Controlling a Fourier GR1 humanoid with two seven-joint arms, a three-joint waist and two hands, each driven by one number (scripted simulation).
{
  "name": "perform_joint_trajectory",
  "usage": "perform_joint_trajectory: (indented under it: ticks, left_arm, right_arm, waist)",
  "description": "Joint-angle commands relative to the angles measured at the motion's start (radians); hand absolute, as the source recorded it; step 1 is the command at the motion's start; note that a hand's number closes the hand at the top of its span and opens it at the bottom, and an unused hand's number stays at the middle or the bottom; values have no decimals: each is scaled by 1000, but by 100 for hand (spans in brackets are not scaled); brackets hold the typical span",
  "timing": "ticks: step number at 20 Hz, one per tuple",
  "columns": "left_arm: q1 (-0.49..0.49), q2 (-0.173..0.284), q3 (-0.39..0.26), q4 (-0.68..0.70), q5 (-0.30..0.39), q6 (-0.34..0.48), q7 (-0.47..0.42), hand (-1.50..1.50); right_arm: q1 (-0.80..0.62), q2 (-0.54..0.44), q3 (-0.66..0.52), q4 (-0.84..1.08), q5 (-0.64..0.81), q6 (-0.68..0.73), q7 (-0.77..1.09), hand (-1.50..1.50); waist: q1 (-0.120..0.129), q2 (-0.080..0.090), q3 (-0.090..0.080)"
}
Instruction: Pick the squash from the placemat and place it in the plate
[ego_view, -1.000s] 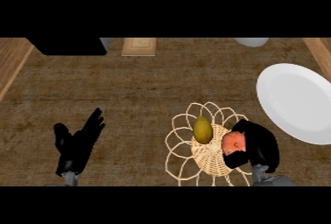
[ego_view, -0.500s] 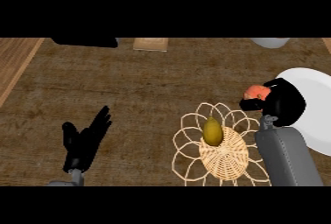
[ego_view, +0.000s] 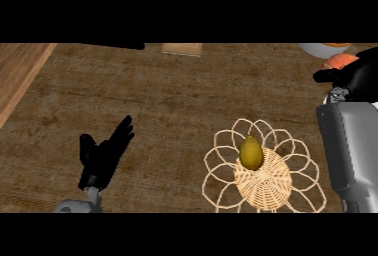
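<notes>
Since the last look my right hand (ego_view: 354, 75) has travelled further toward the counter's far right corner, and the white plate that filled that side earlier is no longer visible; the view itself has shifted too, so the placemat (ego_view: 262, 172) now sits closer to the near edge. My left hand (ego_view: 103, 155) is about where it was, near the counter's near left, fingers straight and spread, holding nothing and touching nothing I can see.

I am working over a dark brown, wood-grained counter (ego_view: 177, 95). A paler wooden strip (ego_view: 22, 75) runs along its left edge, and a small light wooden block (ego_view: 182, 48) sits at the far edge. At the far right corner a pale rounded thing (ego_view: 319, 49) is cut by the frame; I cannot tell what it is.

My right hand's fingers are curled round an orange-red object (ego_view: 339, 61), which they mostly hide, so I cannot make out its shape. The grey forearm (ego_view: 351, 150) below it covers the counter's right side.

A yellow-green squash (ego_view: 251, 152) lies on the woven placemat, on the far part of its solid centre, apart from both hands. The placemat's looped rim is cut off at the near edge.
</notes>
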Motion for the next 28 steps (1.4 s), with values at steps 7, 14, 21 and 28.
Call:
perform_joint_trajectory:
  ticks: [7, 14, 21, 28]
  left_arm:
    - [-27, -18, 0, 16, -8, 19, 5, 0]
    - [-13, -12, 25, 41, 3, 19, -8, 0]
    - [14, 7, 50, 12, 14, 24, -1, 0]
    - [5, -37, 23, 32, -16, 66, 15, 0]
  right_arm:
    - [-89, 28, -188, 43, 295, -295, 275, 150]
    - [-38, 73, -314, 62, 520, -376, 312, 150]
    - [73, 87, -489, 74, 574, -553, 288, 150]
    - [64, 71, -625, 150, 556, -698, 197, 150]
  waist:
    - [-27, -4, 6]
    - [-56, -14, 4]
    - [-76, -24, 8]
    - [-95, -32, 7]
